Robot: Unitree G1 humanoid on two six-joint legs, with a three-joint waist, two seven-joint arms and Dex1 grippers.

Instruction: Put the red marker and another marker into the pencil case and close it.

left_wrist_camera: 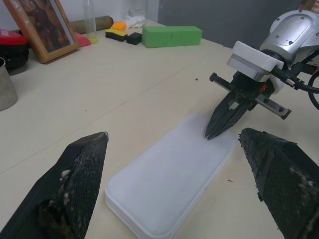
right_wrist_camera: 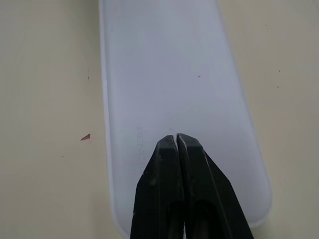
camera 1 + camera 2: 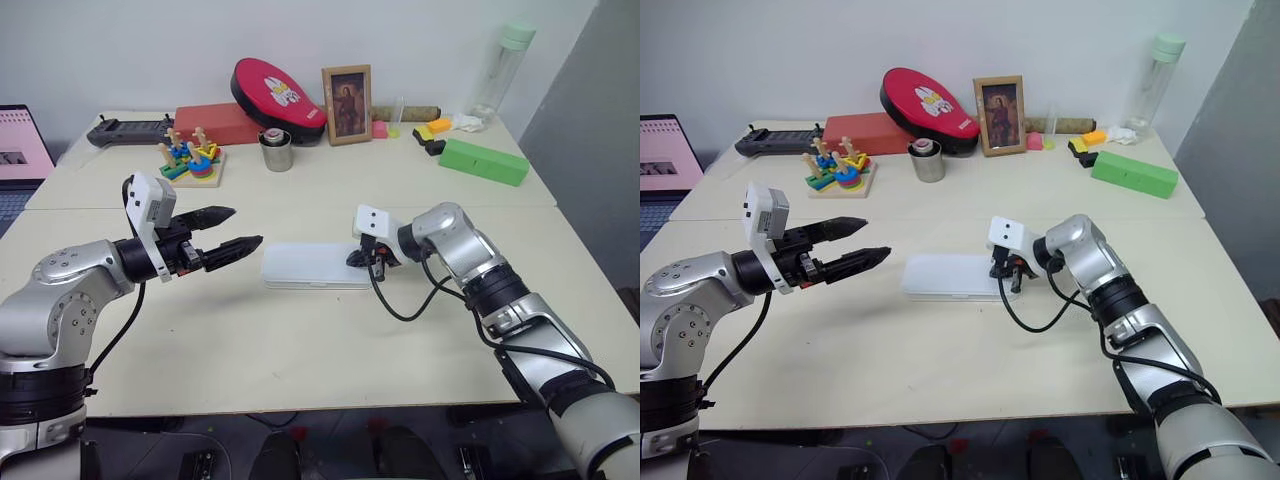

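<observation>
The pencil case (image 3: 310,265) is a flat white box lying closed on the table in front of me. My right gripper (image 3: 352,262) is shut, with nothing between its fingers. It points down and its tips sit on the right end of the lid (image 2: 169,74), apparently touching it. My left gripper (image 3: 246,226) hovers open and empty just left of the case, a little above the table, aimed toward it. In the left wrist view the case (image 1: 174,174) lies between that gripper's spread fingers (image 1: 79,184), with the right gripper (image 1: 208,135) at its far end. The red marker and the other marker are out of view.
A green box (image 3: 483,161) lies at the back right. Further back stand a metal cup (image 3: 276,150), a framed picture (image 3: 347,104), a wooden stacking toy (image 3: 190,160), a red pouch (image 3: 275,95) and a bottle (image 3: 505,65). A laptop (image 3: 20,140) is at the far left.
</observation>
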